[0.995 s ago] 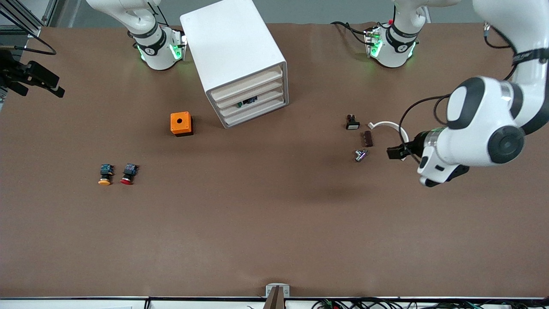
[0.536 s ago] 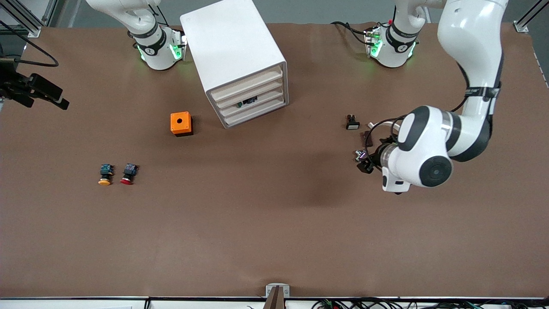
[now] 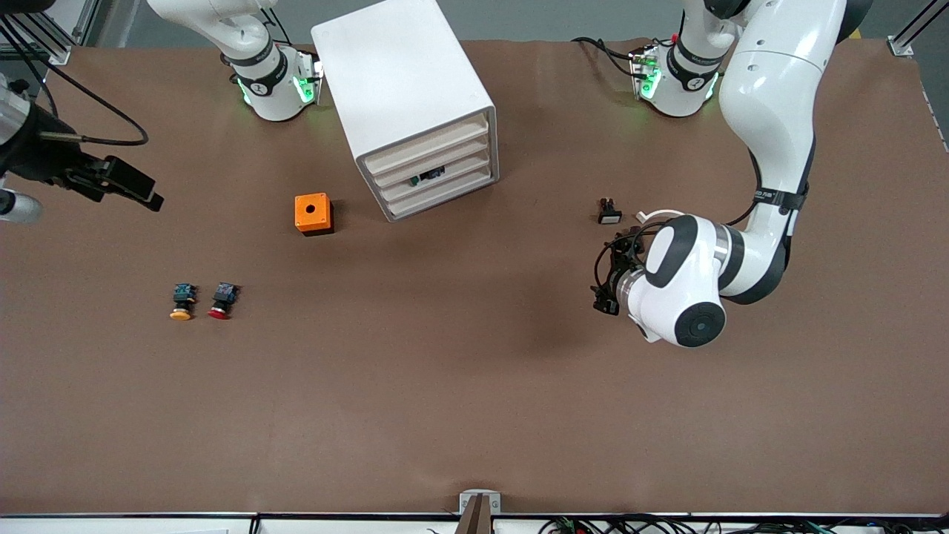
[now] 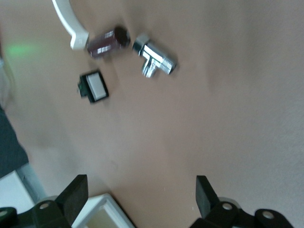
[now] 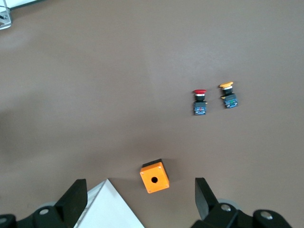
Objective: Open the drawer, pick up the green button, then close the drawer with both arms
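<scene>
The white cabinet [image 3: 404,89] stands at the robots' side of the table, with three slat-front drawers. The third drawer [image 3: 439,180] looks pushed in. The green-capped button [image 3: 415,181] with its dark body shows in the gap above that drawer's front. My left gripper [image 3: 608,276] is open and empty in the air over the small parts toward the left arm's end; its wrist view shows the spread fingers [image 4: 75,195] and a cabinet corner [image 4: 102,213]. My right gripper [image 3: 122,185] is open and empty over the right arm's end of the table, also in its own view [image 5: 140,199].
An orange box [image 3: 313,213] with a hole sits beside the cabinet, nearer the camera. A yellow-capped button [image 3: 181,300] and a red-capped button [image 3: 222,300] lie toward the right arm's end. A small black-and-white switch [image 3: 609,211], a white curved piece [image 3: 660,215], a chrome fitting [image 4: 154,59] and a brown part [image 4: 107,42] lie under the left arm.
The left arm has swung in from its end of the table to above the small parts. The right gripper has moved in from the table's edge toward the cabinet.
</scene>
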{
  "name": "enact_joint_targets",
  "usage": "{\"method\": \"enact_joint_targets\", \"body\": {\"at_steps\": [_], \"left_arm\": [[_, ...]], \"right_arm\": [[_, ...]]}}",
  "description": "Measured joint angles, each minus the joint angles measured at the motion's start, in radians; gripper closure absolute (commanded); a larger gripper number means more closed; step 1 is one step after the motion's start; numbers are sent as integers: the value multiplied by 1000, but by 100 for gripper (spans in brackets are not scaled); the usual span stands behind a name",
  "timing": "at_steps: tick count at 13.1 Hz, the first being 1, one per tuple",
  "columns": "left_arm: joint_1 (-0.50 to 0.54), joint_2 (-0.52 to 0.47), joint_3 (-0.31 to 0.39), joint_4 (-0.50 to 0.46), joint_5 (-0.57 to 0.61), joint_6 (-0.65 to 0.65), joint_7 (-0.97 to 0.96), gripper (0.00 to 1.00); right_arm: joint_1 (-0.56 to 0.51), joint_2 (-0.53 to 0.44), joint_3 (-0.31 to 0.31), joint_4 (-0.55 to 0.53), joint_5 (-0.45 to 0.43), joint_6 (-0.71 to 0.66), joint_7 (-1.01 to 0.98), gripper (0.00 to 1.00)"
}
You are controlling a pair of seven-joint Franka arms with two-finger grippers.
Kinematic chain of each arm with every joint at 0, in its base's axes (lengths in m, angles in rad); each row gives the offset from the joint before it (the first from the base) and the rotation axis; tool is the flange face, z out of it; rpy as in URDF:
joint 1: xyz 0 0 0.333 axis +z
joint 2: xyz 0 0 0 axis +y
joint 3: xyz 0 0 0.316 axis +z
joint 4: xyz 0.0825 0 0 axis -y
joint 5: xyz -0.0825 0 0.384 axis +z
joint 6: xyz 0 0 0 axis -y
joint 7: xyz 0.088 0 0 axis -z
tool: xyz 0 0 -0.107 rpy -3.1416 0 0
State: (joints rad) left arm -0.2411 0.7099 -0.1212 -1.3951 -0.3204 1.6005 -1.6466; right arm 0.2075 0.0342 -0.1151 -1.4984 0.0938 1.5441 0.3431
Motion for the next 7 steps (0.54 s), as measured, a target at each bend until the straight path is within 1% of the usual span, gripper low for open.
{"method": "enact_joint_targets", "body": {"at_steps": [1,5,7], "left_arm": [[6,7,1,0,-26,-7,-1,0],[12,21,2,0,-58,-59,-1,0],[5,25,1,0,-91,-70,-2,0]], "right_arm": [[22,11,0,2,-1,17,57,0],[127,43,2,6,-9,31,228,0],[204,53,3,6,-10,30,384,0]]}}
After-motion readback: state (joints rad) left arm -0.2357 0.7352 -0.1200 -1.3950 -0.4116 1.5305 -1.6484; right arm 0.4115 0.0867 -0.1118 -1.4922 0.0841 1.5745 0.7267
